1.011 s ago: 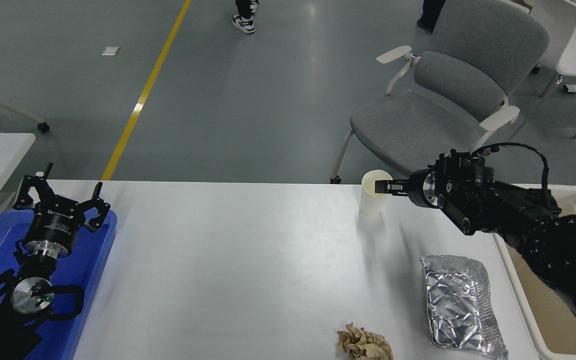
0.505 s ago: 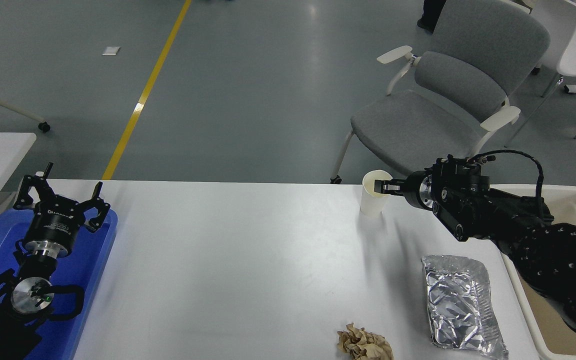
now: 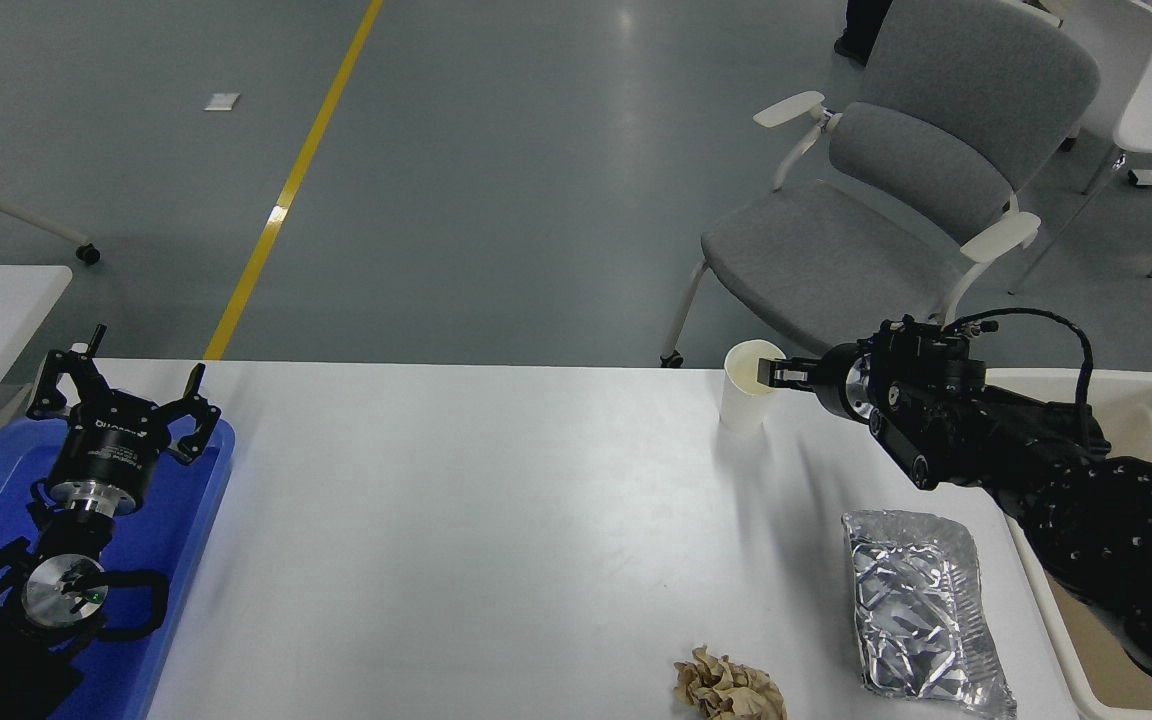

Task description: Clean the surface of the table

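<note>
- Head view: we see the right pincer (image 3: 768,372) clamped on the rim of the paper cup (image 3: 748,398), which stands at the far edge of the surface (image 3: 476,520).
- We judge the cup is being cleared; next it needs lifting towards the bin (image 3: 1151,400).
- Left pincer (image 3: 121,400) parked, fingers apart, over a blue tray (image 3: 186,530).
- The foil bag (image 3: 921,610) and paper wad (image 3: 728,688) remain; the wad and bin are cut off.

The wide matte white table surface (image 3: 496,520) carries a white paper cup (image 3: 748,388) near its far edge, a crumpled silver foil bag (image 3: 921,610) and a crumpled brown paper ball (image 3: 728,688). The right black gripper (image 3: 774,373) pinches the cup's rim, 1 finger inside. The left black gripper (image 3: 126,400) rests, fingers spread, over a blue plastic tray (image 3: 186,530); a beige plastic bin (image 3: 1151,400) adjoins the table's right edge.
</note>
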{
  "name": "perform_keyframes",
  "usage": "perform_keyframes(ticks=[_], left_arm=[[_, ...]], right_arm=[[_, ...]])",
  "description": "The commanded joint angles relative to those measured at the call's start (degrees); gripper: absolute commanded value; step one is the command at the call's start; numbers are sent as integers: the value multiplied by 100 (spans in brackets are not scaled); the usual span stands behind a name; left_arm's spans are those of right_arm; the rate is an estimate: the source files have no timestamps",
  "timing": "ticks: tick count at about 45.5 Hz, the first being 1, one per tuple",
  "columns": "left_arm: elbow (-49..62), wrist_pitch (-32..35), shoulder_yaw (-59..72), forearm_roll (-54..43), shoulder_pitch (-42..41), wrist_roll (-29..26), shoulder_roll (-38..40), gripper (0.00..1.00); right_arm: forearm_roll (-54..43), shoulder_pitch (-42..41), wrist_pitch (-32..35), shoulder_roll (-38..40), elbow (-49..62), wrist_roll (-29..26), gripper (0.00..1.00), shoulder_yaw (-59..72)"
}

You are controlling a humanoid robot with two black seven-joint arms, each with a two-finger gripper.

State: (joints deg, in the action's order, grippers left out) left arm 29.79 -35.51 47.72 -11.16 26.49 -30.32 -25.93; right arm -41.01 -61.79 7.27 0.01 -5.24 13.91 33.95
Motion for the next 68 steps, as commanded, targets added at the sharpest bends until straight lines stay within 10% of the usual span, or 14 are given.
perform_keyframes(ticks=[1,30,42,68], left_arm=[[0,0,0,0,-3,0,0,100],[0,0,0,0,-3,0,0,100],[0,0,0,0,5,0,0,100],[0,0,0,0,-3,0,0,100]], right_arm=[[31,88,-33,-1,40,-2,56,-11],[31,237,-24,-1,-12,24,56,-29],[14,237,37,-1,-39,59,1,-11],[49,158,64,-1,-30,252,0,-73]])
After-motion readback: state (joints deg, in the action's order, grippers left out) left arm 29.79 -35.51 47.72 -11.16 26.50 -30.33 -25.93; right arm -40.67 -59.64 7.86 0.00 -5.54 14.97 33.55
